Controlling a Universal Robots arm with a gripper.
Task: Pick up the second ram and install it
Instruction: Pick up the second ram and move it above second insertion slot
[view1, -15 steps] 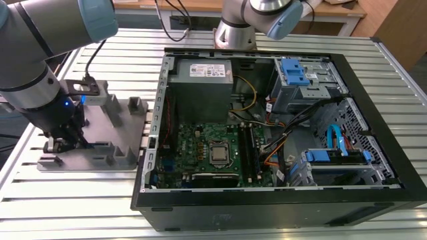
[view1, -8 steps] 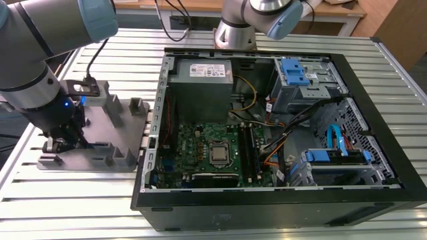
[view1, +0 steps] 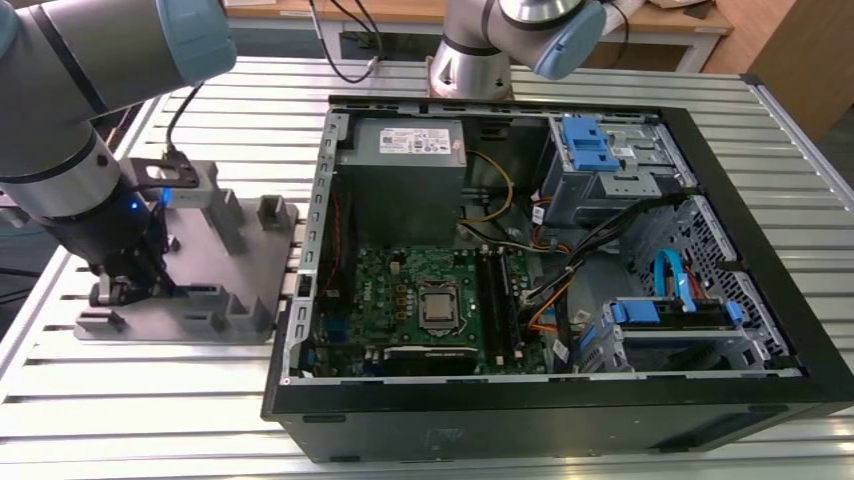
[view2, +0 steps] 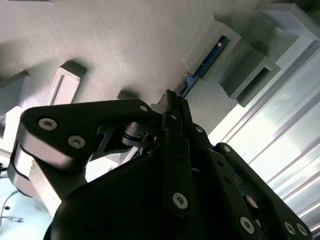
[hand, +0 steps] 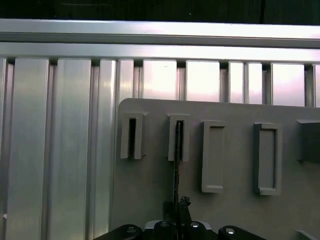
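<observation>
The second ram stands on its edge in a slot of the grey fixture block, at the exterior view's left beside the computer case. In the first wrist view the ram is a thin dark line running from a slot post down into my gripper. My gripper has its black fingers pressed together on the ram's near end, low over the fixture plate. In the exterior view the gripper sits at the fixture's near-left part, and the ram is hidden behind it.
The open computer case lies right of the fixture, with the green motherboard and its memory slots inside. Cables, blue drive bays and a power supply fill the case. Several empty fixture posts stand beside the ram.
</observation>
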